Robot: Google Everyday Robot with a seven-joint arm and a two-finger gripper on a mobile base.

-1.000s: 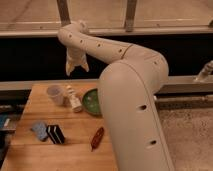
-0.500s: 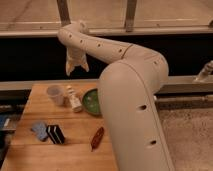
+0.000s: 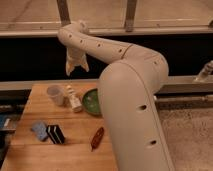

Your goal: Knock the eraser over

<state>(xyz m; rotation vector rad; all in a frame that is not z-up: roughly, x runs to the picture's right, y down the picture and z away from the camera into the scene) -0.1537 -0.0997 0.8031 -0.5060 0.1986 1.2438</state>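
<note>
The eraser (image 3: 56,134), a small black block with thin white stripes, stands on the wooden table (image 3: 75,152) at the front left. A soft blue-grey pad (image 3: 39,130) lies against its left side. My gripper (image 3: 77,63) hangs from the white arm high above the table's back edge, well behind and to the right of the eraser, with nothing in it.
A small clear cup (image 3: 55,93) and a small white bottle (image 3: 73,99) stand at the back of the table. A green bowl (image 3: 91,101) sits to their right, partly behind my arm. A slim red-brown pen-like object (image 3: 97,138) lies at the front right.
</note>
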